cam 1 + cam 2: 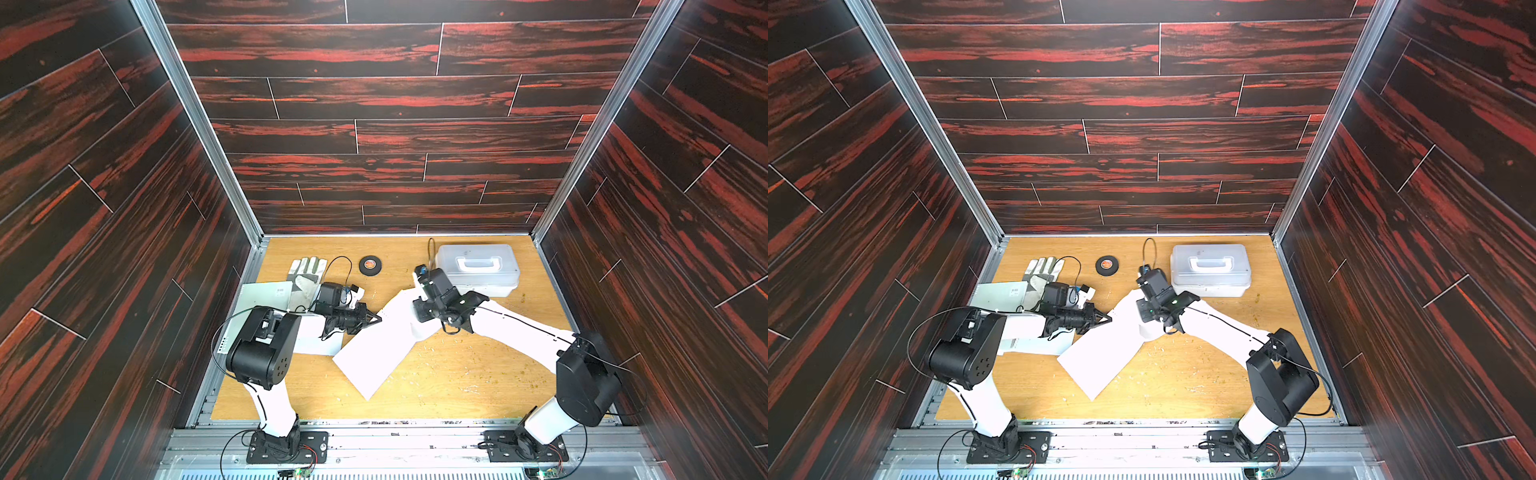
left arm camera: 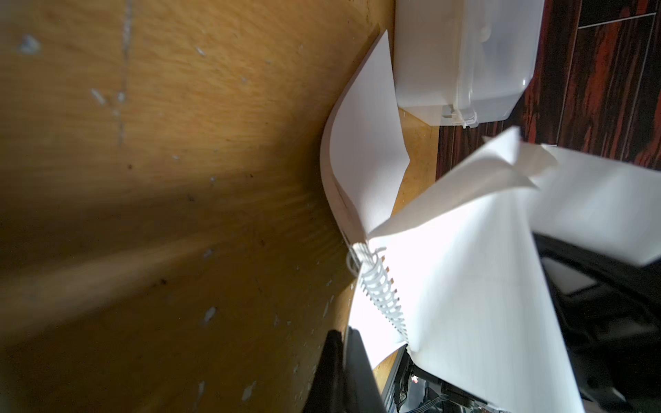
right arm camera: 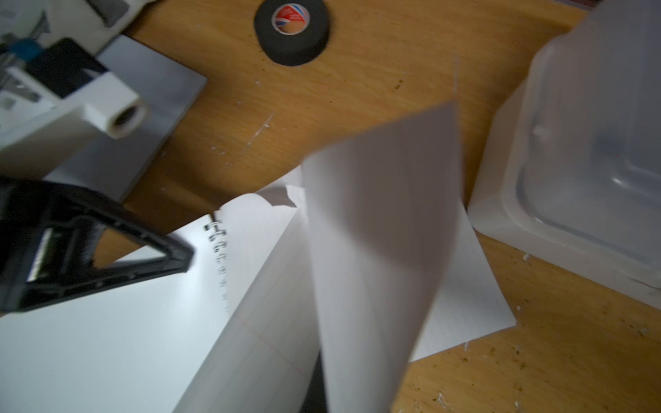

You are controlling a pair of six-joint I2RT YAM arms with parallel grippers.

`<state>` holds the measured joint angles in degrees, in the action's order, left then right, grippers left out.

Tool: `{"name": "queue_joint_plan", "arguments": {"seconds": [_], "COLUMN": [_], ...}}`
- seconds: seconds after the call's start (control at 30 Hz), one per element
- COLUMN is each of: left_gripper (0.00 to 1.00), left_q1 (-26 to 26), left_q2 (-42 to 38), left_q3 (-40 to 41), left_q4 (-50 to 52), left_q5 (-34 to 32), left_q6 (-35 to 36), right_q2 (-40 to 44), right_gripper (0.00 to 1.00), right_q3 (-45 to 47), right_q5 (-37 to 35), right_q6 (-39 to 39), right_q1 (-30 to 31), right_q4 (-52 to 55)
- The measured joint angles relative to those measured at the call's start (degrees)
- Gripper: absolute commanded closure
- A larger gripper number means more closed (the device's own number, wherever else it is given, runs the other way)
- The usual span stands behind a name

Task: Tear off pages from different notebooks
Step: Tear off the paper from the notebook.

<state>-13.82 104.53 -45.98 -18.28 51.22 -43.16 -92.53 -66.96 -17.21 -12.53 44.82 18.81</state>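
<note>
Closest to the right wrist camera stands a plain white paper page point(image 3: 382, 232), lifted steeply off the open white spiral-bound notebook point(image 1: 370, 357). That notebook lies slantwise on the tan wooden surface point(image 1: 457, 386), between the two arms. The page runs out of that view toward the right gripper point(image 1: 419, 311). Its jaws are closed, and I judge them pinched on the sheet's free edge, though the fingertips themselves are hidden. The left gripper point(image 1: 378, 319) has its jaws closed to a point with nothing between them. Its tip presses down on the notebook's flat part, just beside the white plastic spiral binding point(image 2: 379, 289).

Paper this thin is light, limp and quick to rip wherever it is stressed. One corner by the coil looks ragged. The notebook is light too and would likely slide or lift with the pull, so pinning it close to the coil makes sense. Pulling along the row of holes, not straight up, seems safer. A pale grey-green covered notebook point(image 1: 266, 293) lies under the left arm, apart from both jaws.
</note>
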Motion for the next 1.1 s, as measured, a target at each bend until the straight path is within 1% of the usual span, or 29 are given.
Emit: {"name": "queue_joint_plan", "arguments": {"seconds": [0.1,0.27,0.3,0.37,0.5,0.67,0.83,0.87,0.9,0.93,0.97,1.0,1.03,1.07,1.1], "left_gripper": [1.0,1.0,1.0,1.0,1.0,1.0,1.0,1.0,1.0,1.0,1.0,1.0,1.0,1.0,1.0], "left_q1": [0.0,0.0,0.0,0.0,-0.1,-0.4,-0.7,-0.7,-0.7,-0.7,-0.7,-0.7,-0.7,-0.7,-0.7], "left_q2": [0.1,0.1,0.1,0.1,0.3,0.5,1.0,1.2,1.3,1.3,1.3,1.3,1.3,1.3,1.3], "left_q3": [0.1,0.1,0.1,0.1,0.1,0.1,0.1,0.1,0.1,0.1,0.1,0.1,0.1,0.1,0.1], "left_q4": [0.3,-0.5,-0.8,-1.1,-1.5,-1.8,-1.9,-1.9,-1.9,-1.9,-1.9,-1.9,-1.9,-1.9,-1.9], "left_q5": [-0.3,-0.7,-0.9,-1.4,-2.5,-2.9,-3.1,-3.1,-3.2,-3.2,-3.2,-3.2,-3.3,-3.3,-3.3], "left_q6": [-0.5,-1.4,-1.5,-1.7,-2.0,-2.2,-2.3,-2.3,-2.3,-2.3,-2.3,-2.3,-2.3,-2.3,-2.3], "right_q2": [-0.2,-1.4,-2.1,-3.5,-5.7,-5.5,-4.4,-4.4,-4.4,-4.4,-4.4,-4.5,-4.5,-4.5,-4.5], "right_gripper": [0.99,0.72,0.68,0.64,0.61,0.48,0.44,0.46,0.51,0.61,0.75,0.86,0.96,1.0,1.0], "right_q3": [-0.3,-1.0,-1.2,-1.7,-2.1,-1.7,1.2,1.7,2.1,2.4,2.5,2.6,2.5,2.5,2.5], "right_q5": [1.9,3.4,3.5,3.6,5.2,10.8,16.9,17.4,17.6,17.6,17.5,17.2,16.7,15.9,15.0], "right_q6": [1.0,0.0,-0.2,-0.3,-0.7,-1.0,-1.4,-1.4,-1.3,-1.0,-0.7,-0.8,-0.4,-0.1,-0.1], "right_q1": [2.9,3.7,3.7,3.6,3.6,3.6,3.7,3.7,3.8,4.0,4.1,4.3,4.4,4.5,4.6], "right_q4": [-1.3,-2.8,-2.9,-2.9,-2.8,-5.1,-8.5,-9.0,-9.2,-9.3,-9.2,-9.2,-9.3,-9.3,-9.2]}}
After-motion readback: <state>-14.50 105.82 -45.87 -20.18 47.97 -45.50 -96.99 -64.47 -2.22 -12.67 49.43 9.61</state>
